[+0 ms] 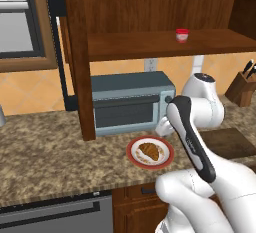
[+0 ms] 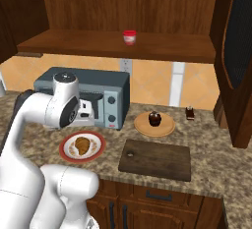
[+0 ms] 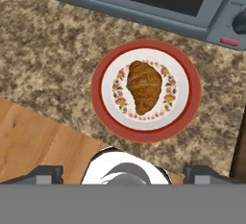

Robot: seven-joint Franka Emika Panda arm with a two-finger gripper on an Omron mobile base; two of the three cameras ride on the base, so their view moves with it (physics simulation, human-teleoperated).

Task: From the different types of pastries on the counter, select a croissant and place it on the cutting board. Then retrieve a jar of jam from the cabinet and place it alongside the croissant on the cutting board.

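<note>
1. Overhead, the arm bends sharply at the elbow in the right base view: upper link rises from lower left, wrist housing sits level with the grey toaster oven [image 2: 83,97], hand turned downward over the counter [image 2: 206,139].
2. Gripper [image 3: 123,176]: two dark finger tips at the bottom of the hand view, set wide apart, nothing between them. Released, holding nothing.
3. Croissant [image 3: 143,86] lies in the middle of a red-rimmed plate [image 3: 103,69] with a floral ring, directly below the hand camera. Fingers well above it, no contact.
4. Plate sits on the granite just in front of the toaster oven, near the counter's front edge.
5. Cutting board [image 2: 155,159]: dark, rectangular, hole near its left end, bare. It lies to the right of the red-rimmed plate, apart from it.
6. Round tan plate [image 2: 167,126] behind the board carries the dark cupcake [image 2: 154,119]. Small dark cake slice [image 2: 190,113] stands further right, near the wall.
7. Jar of jam [image 2: 129,37], red lid, stands upright on the shelf of the open cabinet [image 2: 74,43], above the toaster oven.
8. Knife block [image 1: 242,87] at far right in the left base view.
</note>
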